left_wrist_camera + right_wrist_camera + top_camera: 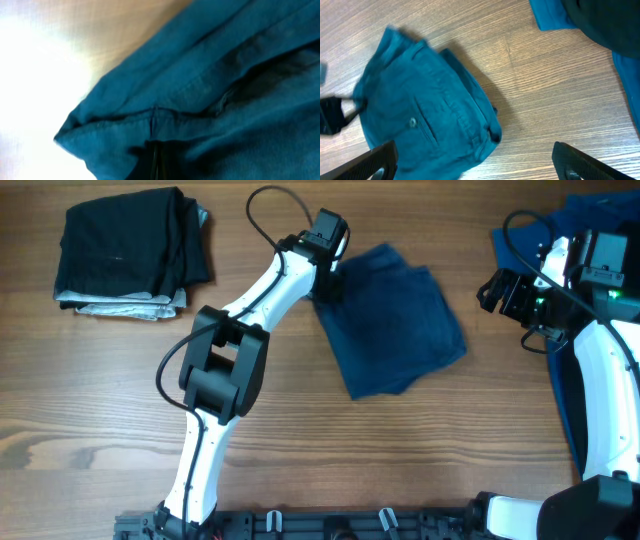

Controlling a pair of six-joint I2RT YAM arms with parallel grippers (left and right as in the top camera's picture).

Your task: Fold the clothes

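Note:
The dark navy-blue shorts (390, 320) lie folded and tilted on the wooden table, right of centre. My left gripper (325, 280) is at their upper-left corner. In the left wrist view the shorts' fabric (210, 90) fills much of the frame and the dark fingers (155, 162) are pressed together on a seam edge. My right gripper (500, 292) hovers to the right of the shorts, open and empty. In the right wrist view its fingers (482, 162) stand wide apart above the shorts (430, 115), whose back pocket with a button shows.
A folded stack of black and light grey clothes (125, 255) sits at the back left. Brighter blue clothes (600, 210) lie under the right arm along the right edge and also show in the right wrist view (550, 15). A cable loops above the left arm.

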